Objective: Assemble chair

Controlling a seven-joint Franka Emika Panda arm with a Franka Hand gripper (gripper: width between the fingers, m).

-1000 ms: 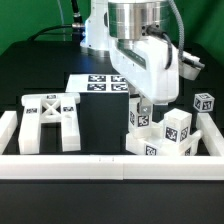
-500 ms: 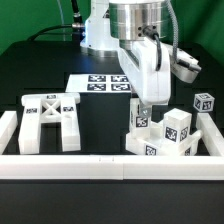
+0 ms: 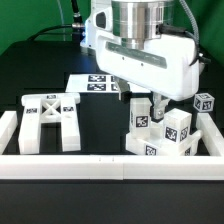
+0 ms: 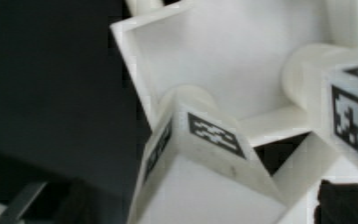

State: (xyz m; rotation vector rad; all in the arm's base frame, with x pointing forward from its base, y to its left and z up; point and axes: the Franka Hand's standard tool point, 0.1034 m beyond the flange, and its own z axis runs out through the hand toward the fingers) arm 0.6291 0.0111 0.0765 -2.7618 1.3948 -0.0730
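- The X-braced frame (image 3: 50, 118) lies alone at the exterior view's left.
- The tagged blocks (image 3: 165, 135) crowd the right, well apart from it.
- The gripper (image 3: 150, 106) hangs just over the blocks; its jaws stand open.
- Assembly looks well under way.

Marker board (image 3: 90, 82) flat on black table (image 3: 100, 125), white border rail (image 3: 100, 166) along the front edge.
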